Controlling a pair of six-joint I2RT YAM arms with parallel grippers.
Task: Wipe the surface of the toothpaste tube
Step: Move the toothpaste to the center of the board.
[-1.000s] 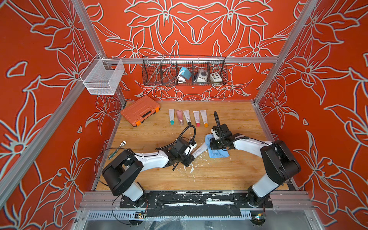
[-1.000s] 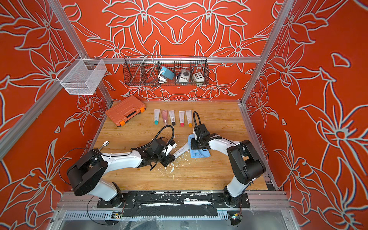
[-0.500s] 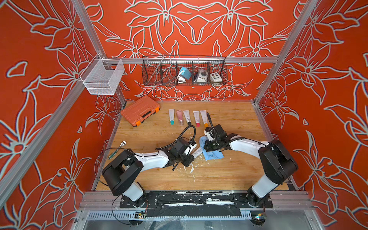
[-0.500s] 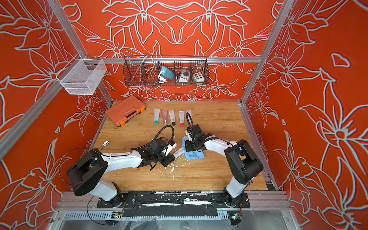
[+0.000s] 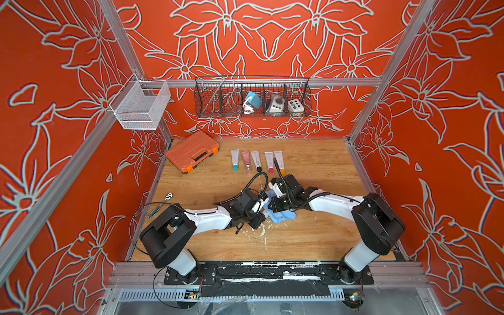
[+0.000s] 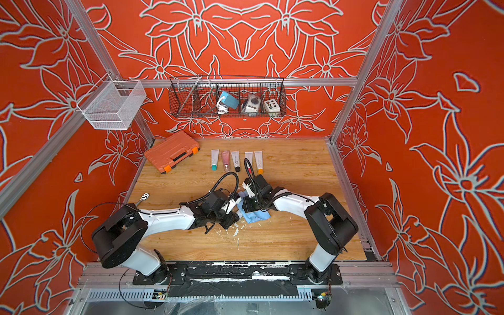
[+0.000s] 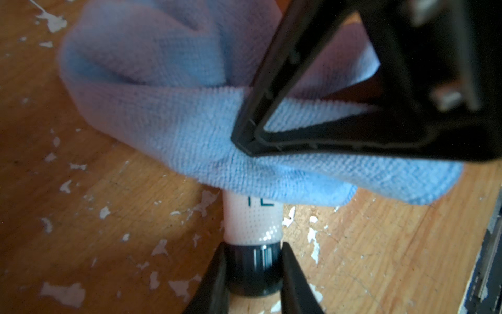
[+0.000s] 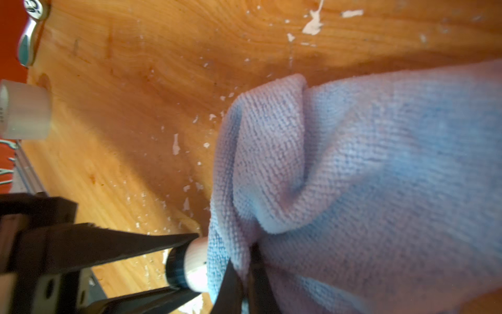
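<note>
Pinching cap [image 7: 254, 274] of toothpaste tube [image 7: 251, 221] — left end effector [image 7: 253, 254]; cloth [image 7: 190, 122] atop.

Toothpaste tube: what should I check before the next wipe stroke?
1. Hold: left pincer clamped on the toothpaste tube at its black cap: ok.
2. Cloth grip: right pincer pinching the blue cloth: ok.
3. Contact: blue cloth draped over the tube body: ok.
4. Surface under the cloth clean: cannot tell, hidden.
5. Surroundings: table free of white flecks: not ok, they could soil the cloth.
</note>
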